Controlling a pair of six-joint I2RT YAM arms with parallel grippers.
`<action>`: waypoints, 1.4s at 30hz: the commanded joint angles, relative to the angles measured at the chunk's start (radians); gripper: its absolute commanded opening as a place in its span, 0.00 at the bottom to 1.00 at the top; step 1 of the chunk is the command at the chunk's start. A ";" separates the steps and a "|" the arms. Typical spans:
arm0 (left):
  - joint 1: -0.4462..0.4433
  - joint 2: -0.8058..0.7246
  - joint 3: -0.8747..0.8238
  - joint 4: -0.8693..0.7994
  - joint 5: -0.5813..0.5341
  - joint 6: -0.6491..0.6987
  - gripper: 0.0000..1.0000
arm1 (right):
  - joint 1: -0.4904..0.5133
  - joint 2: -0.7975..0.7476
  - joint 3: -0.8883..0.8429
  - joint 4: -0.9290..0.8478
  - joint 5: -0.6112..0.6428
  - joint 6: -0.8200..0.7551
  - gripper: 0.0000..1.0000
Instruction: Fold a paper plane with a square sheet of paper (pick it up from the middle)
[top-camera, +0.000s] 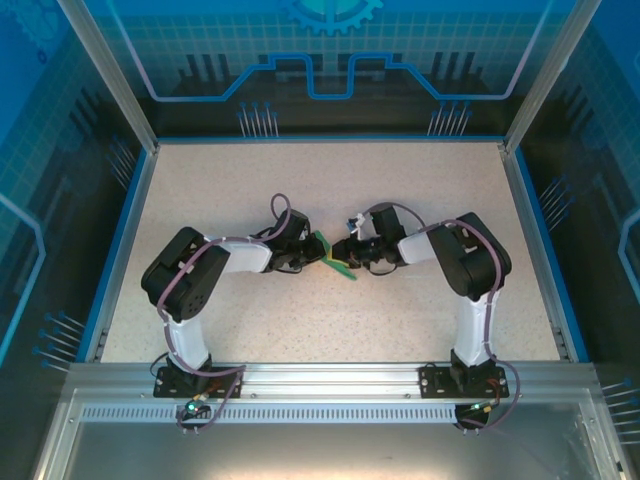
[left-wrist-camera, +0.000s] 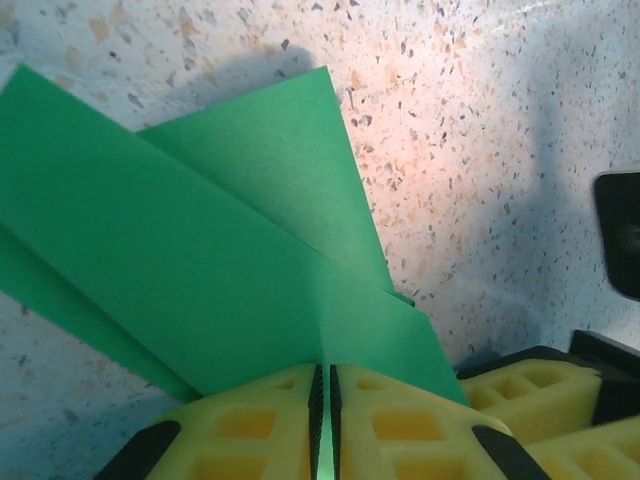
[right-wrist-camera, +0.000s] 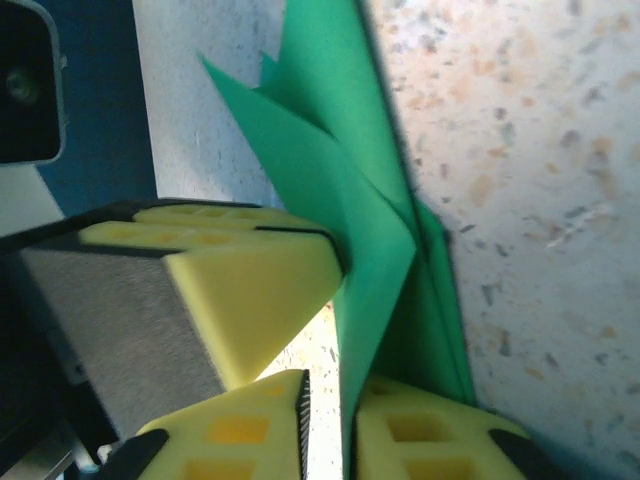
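Paper plane (left-wrist-camera: 200, 250) sits pinched in left fingers (left-wrist-camera: 200, 415), right fingers (right-wrist-camera: 240, 435) parted alongside.

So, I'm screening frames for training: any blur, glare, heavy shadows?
Top external: sharp, evenly lit. Left wrist: the folded bright-green paper sheet throws a dark shadow on the speckled tabletop. Right wrist: tabletop bluish on one side of the paper, warm on the other.

Your top camera looks down from behind the arms (top-camera: 190, 290) over the whole desk (top-camera: 300, 190). Both wrist cameras sit close, sharing the green paper (left-wrist-camera: 200, 250).
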 joint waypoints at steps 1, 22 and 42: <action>0.005 0.030 0.000 -0.075 -0.059 0.033 0.16 | -0.029 -0.018 -0.030 -0.238 0.132 -0.096 0.25; 0.004 0.026 -0.005 -0.060 -0.028 0.042 0.16 | -0.006 -0.209 0.040 -0.457 0.198 -0.315 0.36; 0.004 -0.109 -0.096 0.060 0.027 -0.001 0.36 | 0.141 -0.239 0.112 -0.600 0.479 -0.407 0.47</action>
